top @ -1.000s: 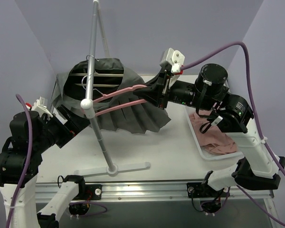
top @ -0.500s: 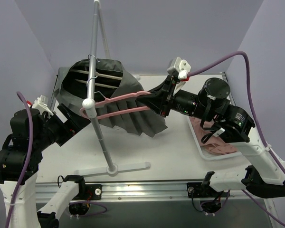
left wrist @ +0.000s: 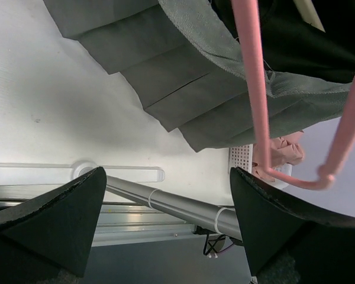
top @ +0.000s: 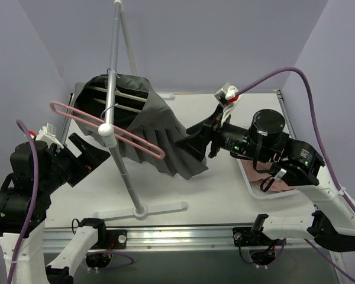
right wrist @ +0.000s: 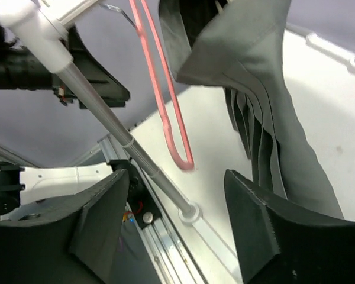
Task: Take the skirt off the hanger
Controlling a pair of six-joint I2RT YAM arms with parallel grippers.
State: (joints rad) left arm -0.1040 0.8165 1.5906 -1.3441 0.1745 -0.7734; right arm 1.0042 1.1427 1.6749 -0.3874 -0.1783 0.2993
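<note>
Top external view: the right gripper [right wrist: 176, 176] has let go of the pink hanger [left wrist: 257, 89]; its jaws now stand apart and empty. A second ago it was drawing the hanger toward the tray [top: 248, 183]. Freed, the hanger has swung back left across the rack [top: 123, 163]. The grey skirt [top: 160, 133] hangs from the rack's upper bar, its pleats falling toward the table [top: 219, 195]. The left gripper [left wrist: 168, 174] waits wide apart below, holding nothing. Whether the skirt has come clear of the hanger cannot be told; probably a fresh grasp is needed.
</note>
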